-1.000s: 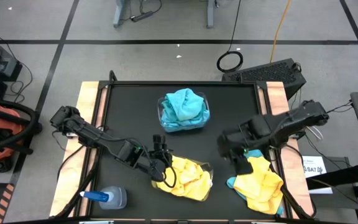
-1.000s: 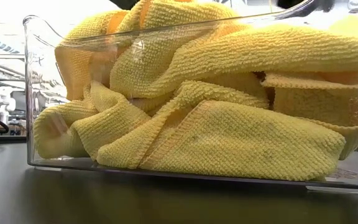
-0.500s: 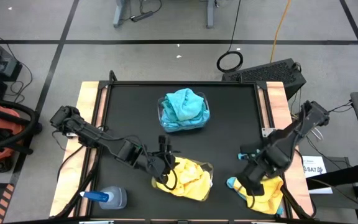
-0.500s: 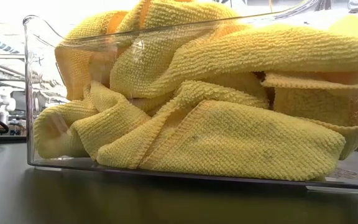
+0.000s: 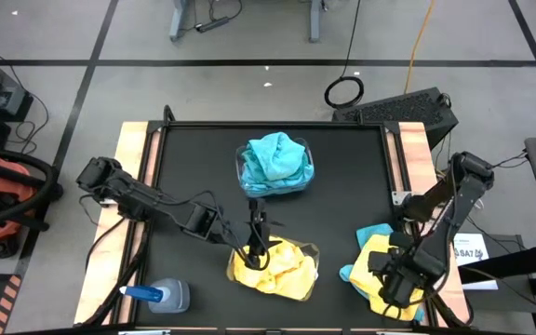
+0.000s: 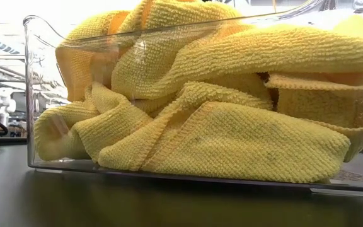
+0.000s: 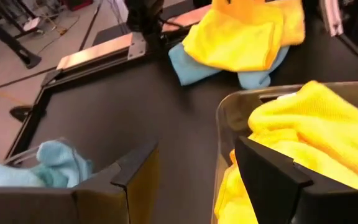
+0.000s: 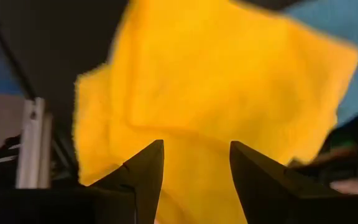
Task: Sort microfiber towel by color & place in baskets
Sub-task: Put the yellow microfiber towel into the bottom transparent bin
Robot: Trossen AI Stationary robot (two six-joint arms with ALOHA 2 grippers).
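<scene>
A clear basket (image 5: 314, 249) at the table's near middle holds yellow towels (image 5: 282, 270), which fill the low view (image 6: 200, 113). A second basket (image 5: 242, 179) at the far middle holds turquoise towels (image 5: 275, 156). A loose pile lies on the table at the near right, with a yellow towel (image 5: 378, 249) over a turquoise one (image 5: 349, 274). My left gripper (image 5: 256, 237) is open over the far left rim of the yellow basket (image 7: 194, 149). My right gripper (image 5: 391, 279) points down, open, just above the pile's yellow towel (image 8: 197, 144).
A clear spray bottle with a blue cap (image 5: 161, 295) lies at the near left corner. Bare black tabletop (image 5: 194, 167) lies between the baskets and the pile. Wooden side rails (image 5: 130, 177) edge the table at left and right.
My right gripper has swung from the table's middle right toward the near right corner and come down over the loose pile, rolling about as it went. My left gripper has shifted a little toward the table's right beside the yellow basket and tipped up nearer to level.
</scene>
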